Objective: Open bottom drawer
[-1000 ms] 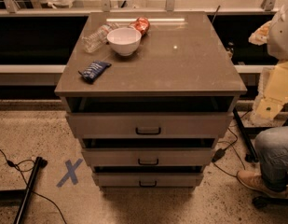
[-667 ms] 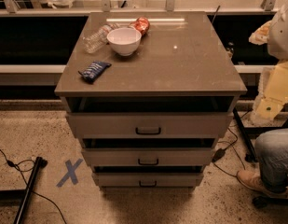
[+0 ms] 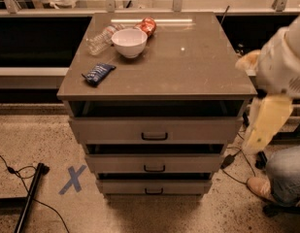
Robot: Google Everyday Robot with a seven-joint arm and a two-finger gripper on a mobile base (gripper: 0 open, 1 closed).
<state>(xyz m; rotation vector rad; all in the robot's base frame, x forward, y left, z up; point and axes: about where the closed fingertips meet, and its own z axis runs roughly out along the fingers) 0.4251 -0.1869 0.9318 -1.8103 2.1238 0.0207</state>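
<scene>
The bottom drawer (image 3: 125,187) is the lowest of three grey-beige drawers in the cabinet. Its slim front carries a small black pull handle (image 3: 154,191), and it sits about flush with the middle drawer (image 3: 120,163) above it. The top drawer (image 3: 110,129) has the tallest front. My white and cream arm (image 3: 285,62) is at the right edge, beside the cabinet's right side. My gripper (image 3: 252,139) hangs down there at about top-drawer height, well right of and above the bottom handle, touching nothing.
On the cabinet top (image 3: 188,67) are a white bowl (image 3: 129,41), a clear plastic bottle (image 3: 100,41), a red snack bag (image 3: 148,25) and a blue packet (image 3: 98,73). A person's leg and shoe (image 3: 280,183) are at lower right. A blue X mark (image 3: 72,179), a cable and a black bar (image 3: 28,198) lie on the floor at left.
My arm at the right has shifted a little and looks blurred with motion. The drawers and the things on the cabinet have not moved.
</scene>
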